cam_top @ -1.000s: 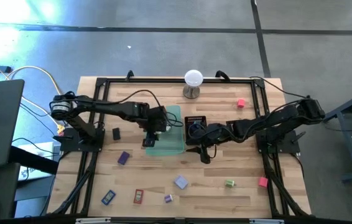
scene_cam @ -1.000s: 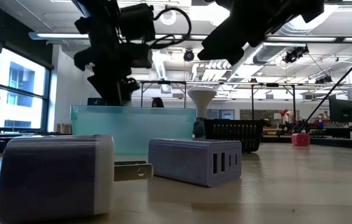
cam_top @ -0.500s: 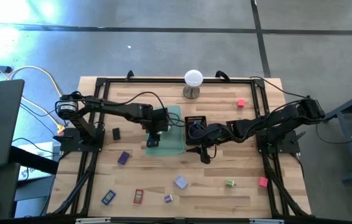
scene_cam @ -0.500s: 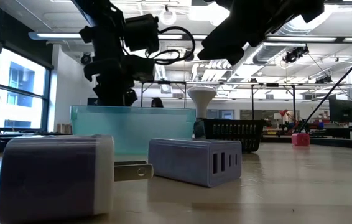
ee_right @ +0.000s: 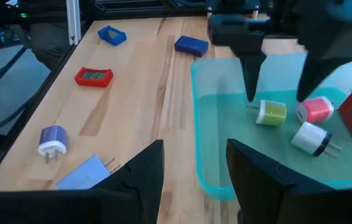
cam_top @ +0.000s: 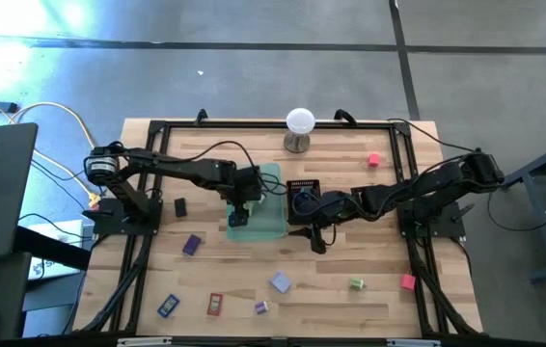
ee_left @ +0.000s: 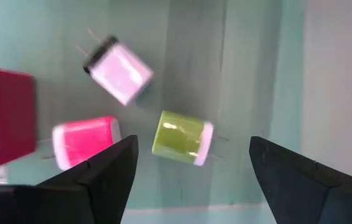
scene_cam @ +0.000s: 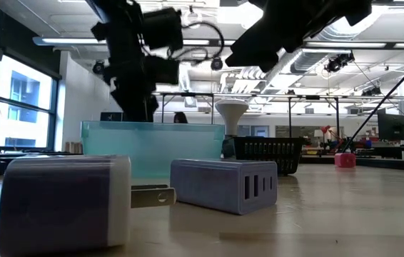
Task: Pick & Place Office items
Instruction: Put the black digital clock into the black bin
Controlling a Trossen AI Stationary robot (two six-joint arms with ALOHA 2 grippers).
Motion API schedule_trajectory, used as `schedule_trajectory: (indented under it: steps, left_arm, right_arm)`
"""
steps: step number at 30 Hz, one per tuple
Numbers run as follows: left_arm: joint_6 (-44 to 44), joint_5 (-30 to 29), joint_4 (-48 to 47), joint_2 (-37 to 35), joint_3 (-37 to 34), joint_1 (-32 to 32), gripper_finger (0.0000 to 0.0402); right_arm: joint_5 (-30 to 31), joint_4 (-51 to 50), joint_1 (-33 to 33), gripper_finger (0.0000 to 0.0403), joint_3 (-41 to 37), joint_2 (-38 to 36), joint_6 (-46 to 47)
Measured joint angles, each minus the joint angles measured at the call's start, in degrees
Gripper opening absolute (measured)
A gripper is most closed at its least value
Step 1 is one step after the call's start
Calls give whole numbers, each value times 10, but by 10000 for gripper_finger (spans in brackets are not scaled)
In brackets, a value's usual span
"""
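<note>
High view: left gripper (cam_top: 240, 214) poised over green tray (cam_top: 271, 227); right gripper (cam_top: 304, 208) beside black mesh tray (cam_top: 304, 183).

Left wrist view: jaws spread and empty, green charger (ee_left: 183, 138) between them, pink charger (ee_left: 86, 142) and white charger (ee_left: 119, 70) alongside.

Right wrist view: jaws parted, empty, facing green tray's edge.

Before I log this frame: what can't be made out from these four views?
- Black mesh tray contents: the right gripper covers it in the high view.
- Red block: cut by the left wrist picture's edge.
- Green tray contents: clouded by its wall in the low view.
- Left gripper is open over the tray.
</note>
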Motion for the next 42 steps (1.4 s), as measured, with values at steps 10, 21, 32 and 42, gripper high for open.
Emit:
schedule_trajectory:
  steps: [10, 21, 32, 42]
  left_arm:
    - [-52, 0, -109, -126, 28, 0, 301]
    - [-277, -29, -306, -171, 16, 0, 301]
    - [-394, -1, -330, -183, -93, 28, 301]
    - [-515, -98, -319, -265, -163, 38, 301]
  right_arm:
    - [0, 15, 0, 160, 0, 0, -34]
    - [0, 22, 0, 160, 0, 0, -49]
    - [0, 24, 0, 160, 0, 0, -46]
    - [0, 25, 0, 160, 0, 0, -51]
